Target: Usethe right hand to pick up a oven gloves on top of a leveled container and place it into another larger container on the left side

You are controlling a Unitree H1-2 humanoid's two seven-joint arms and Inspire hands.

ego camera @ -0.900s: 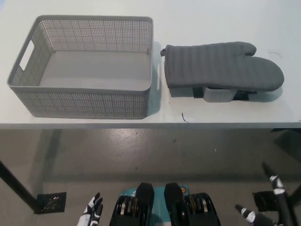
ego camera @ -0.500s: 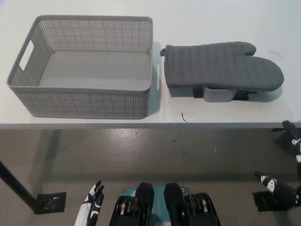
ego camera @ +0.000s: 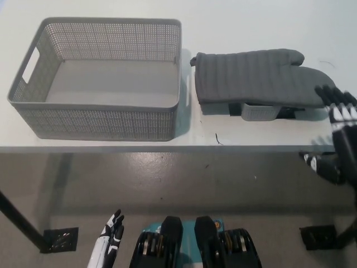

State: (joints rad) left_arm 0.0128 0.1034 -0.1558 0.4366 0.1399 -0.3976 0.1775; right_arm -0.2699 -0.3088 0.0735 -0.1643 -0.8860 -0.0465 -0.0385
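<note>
In the head view the black right robot hand (ego camera: 337, 131) hovers empty with fingers spread at the tabletop (ego camera: 268, 22) edge, just beside the fingertip end of the grey oven glove (ego camera: 259, 75), which lies over a small low container (ego camera: 257, 111) right of the large basket (ego camera: 97, 78). Gripping only that floppy tip could drag the container along or let the glove slip out; the white left robot hand (ego camera: 110, 245) rests low down, fingers apart.

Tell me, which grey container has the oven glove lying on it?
The smaller container, right of the large basket; the oven glove covers it almost fully.
</note>
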